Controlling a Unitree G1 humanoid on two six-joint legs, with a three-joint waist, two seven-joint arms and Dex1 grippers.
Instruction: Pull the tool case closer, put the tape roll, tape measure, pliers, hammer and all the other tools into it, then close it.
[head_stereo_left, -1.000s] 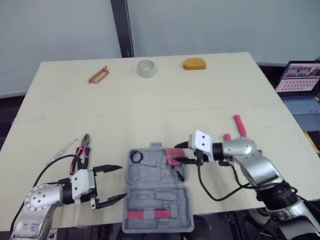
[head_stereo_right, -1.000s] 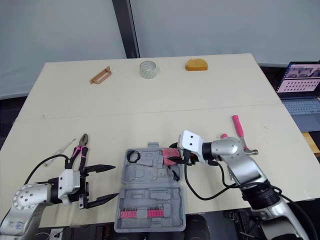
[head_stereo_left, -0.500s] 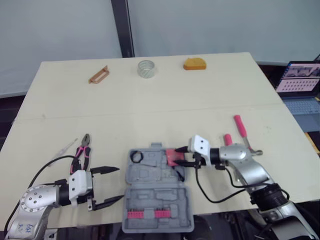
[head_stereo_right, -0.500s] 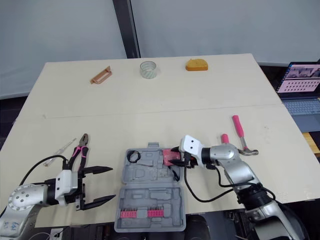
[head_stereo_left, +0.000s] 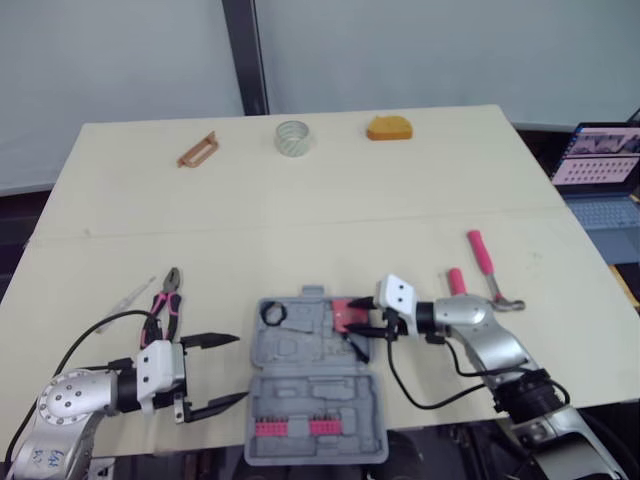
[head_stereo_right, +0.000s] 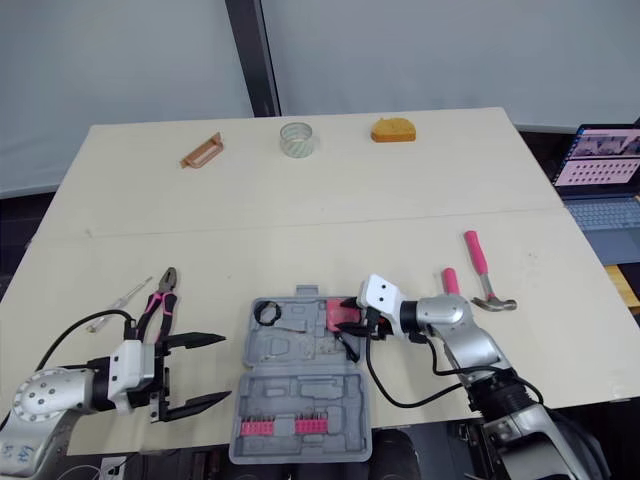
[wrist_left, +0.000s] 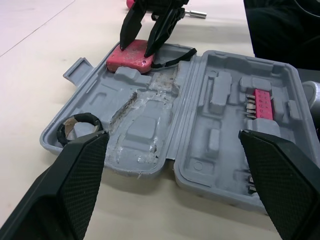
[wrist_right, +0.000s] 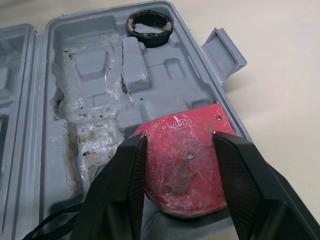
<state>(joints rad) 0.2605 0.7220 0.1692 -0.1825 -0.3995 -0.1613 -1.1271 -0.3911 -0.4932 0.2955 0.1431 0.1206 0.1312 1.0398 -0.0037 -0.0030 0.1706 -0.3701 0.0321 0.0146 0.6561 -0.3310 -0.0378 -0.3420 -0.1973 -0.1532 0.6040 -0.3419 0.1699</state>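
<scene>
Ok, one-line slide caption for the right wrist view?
Right gripper at the red tape measure resting in the open grey tool case, black tape roll seated in a corner pocket.

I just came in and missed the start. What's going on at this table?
The robot is packing tools into an open grey tool case. Its right gripper is closed on the red tape measure in one corner of the case. The left gripper hovers open beside the case. A black tape roll sits inside. The pliers and hammer lie on the table outside it, and the case is not yet closed.
</scene>
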